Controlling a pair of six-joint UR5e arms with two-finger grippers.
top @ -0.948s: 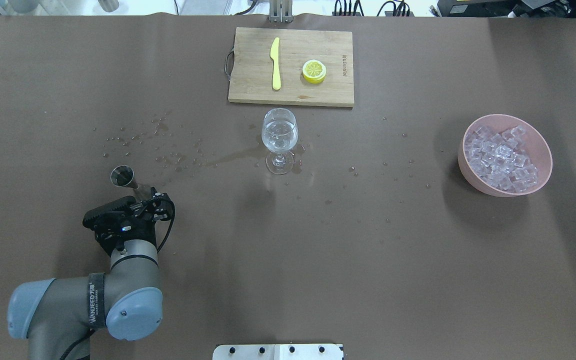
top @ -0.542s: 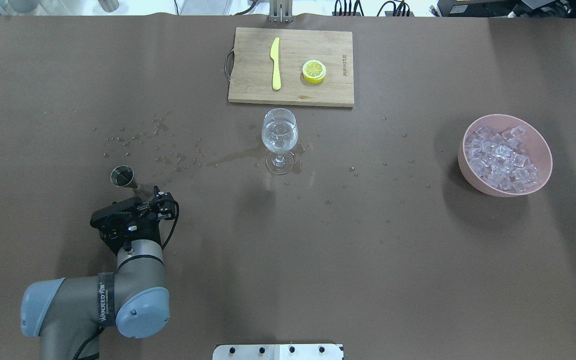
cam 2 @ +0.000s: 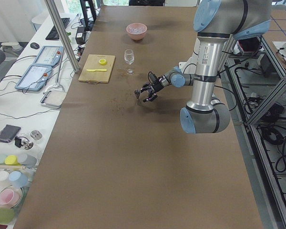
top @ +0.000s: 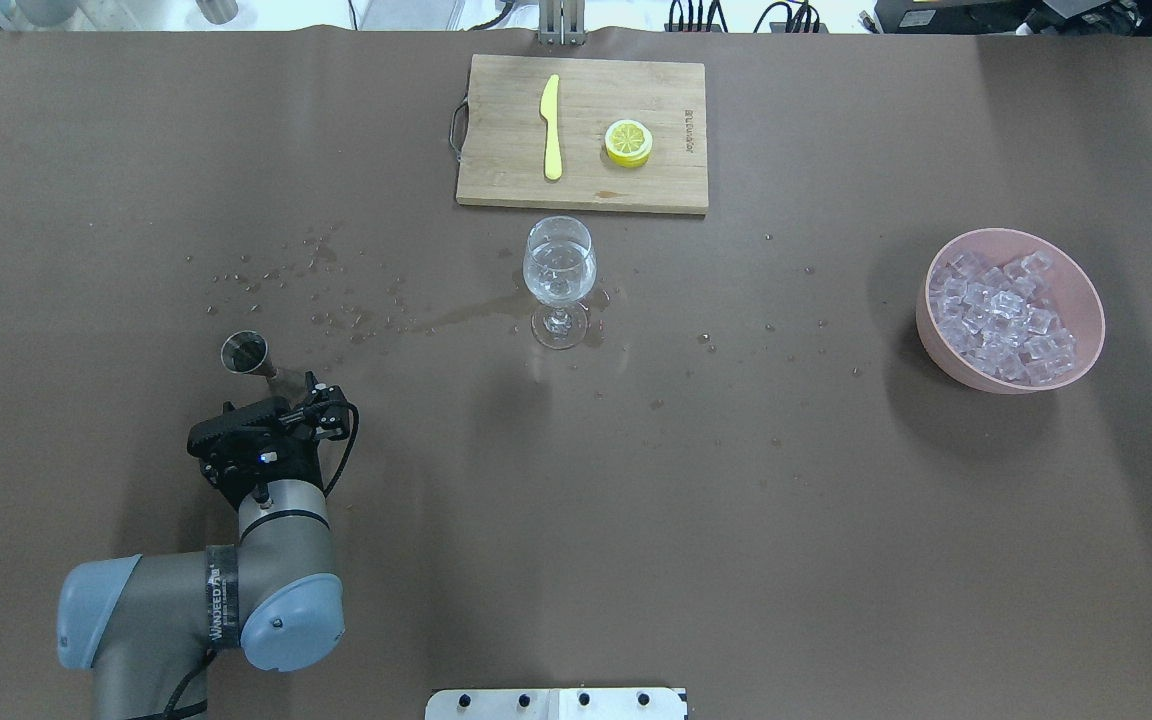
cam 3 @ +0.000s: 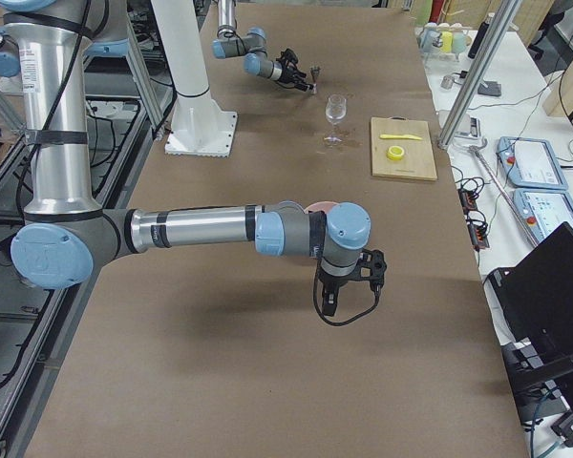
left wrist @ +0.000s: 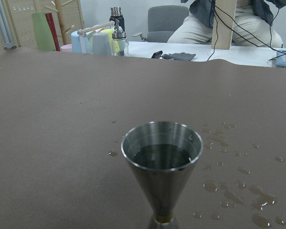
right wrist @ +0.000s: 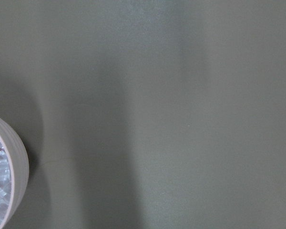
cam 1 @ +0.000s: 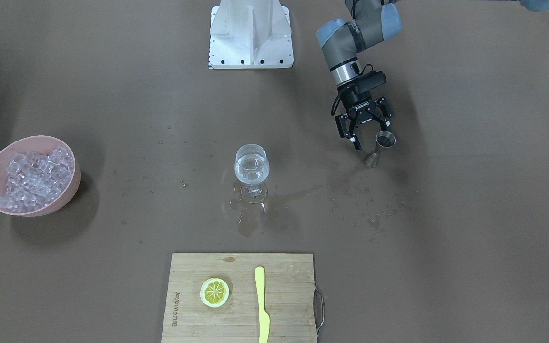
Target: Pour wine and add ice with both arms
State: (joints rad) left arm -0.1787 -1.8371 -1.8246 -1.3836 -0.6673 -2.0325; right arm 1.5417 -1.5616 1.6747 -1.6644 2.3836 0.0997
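Note:
A stemmed glass (top: 559, 268) stands mid-table with clear wine (cam 1: 251, 170) in its bowl. A steel jigger (top: 245, 353) stands upright on the table; it fills the left wrist view (left wrist: 162, 164). My left gripper (cam 1: 371, 134) is open and empty, just on the robot's side of the jigger (cam 1: 382, 145), apart from it. A pink bowl (top: 1079, 283) holds the ice (top: 1002, 318) and also shows in the front view (cam 1: 67, 190). My right gripper (cam 3: 349, 287) shows only in the exterior right view, beside the bowl; it is open.
A wooden cutting board (top: 636, 100) with a yellow knife (top: 551, 127) and a lemon half (top: 628, 142) lies beyond the glass. Spilled drops and a wet streak (top: 366, 315) run between jigger and glass. The white base plate (cam 1: 250, 33) is at the robot's side.
My left arm has barely moved and is still close to the jigger. The jigger, glass and bowl have not moved.

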